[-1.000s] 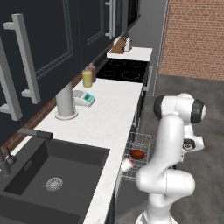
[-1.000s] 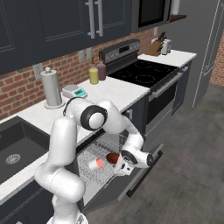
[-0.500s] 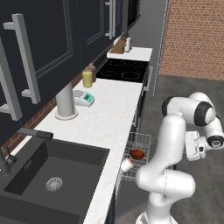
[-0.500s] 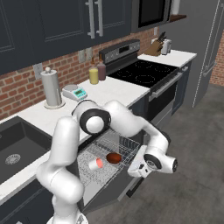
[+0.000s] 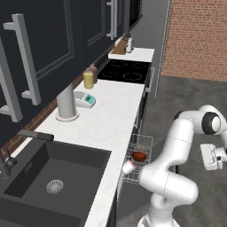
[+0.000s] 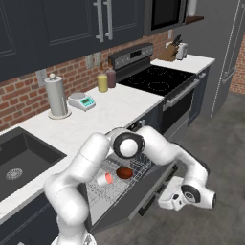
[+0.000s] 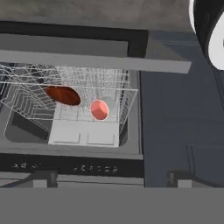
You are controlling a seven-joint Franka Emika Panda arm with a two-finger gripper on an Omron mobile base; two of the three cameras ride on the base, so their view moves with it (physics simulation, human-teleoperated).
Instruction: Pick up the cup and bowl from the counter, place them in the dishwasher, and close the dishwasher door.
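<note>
The white cup [image 5: 128,167] [image 6: 104,179] [image 7: 99,109] lies on its side in the dishwasher's wire rack [image 7: 92,83], its pink inside facing the hand camera. Beside it in the same rack rests the dark red-brown bowl [image 5: 139,156] [image 6: 124,172] [image 7: 63,95]. The navy dishwasher door [image 6: 143,191] [image 7: 87,168] hangs open at a slant below the white counter [image 5: 111,119] [image 6: 110,110]. My gripper [image 5: 212,157] [image 6: 166,200] [image 7: 111,179] is out past the door's free edge, facing the rack. It is open, fingertips [image 7: 43,177] wide apart, holding nothing.
On the counter stand a tall grey cylinder [image 5: 66,102], a small scale [image 5: 85,99] and a yellow jar [image 5: 88,80]. The black sink [image 5: 48,177] lies to the left, the stove [image 6: 155,79] to the right. Grey floor stretches behind the gripper.
The hand has drawn back from the rack, outward and lower, to beyond the door's outer edge. Cup and bowl stay in the rack.
</note>
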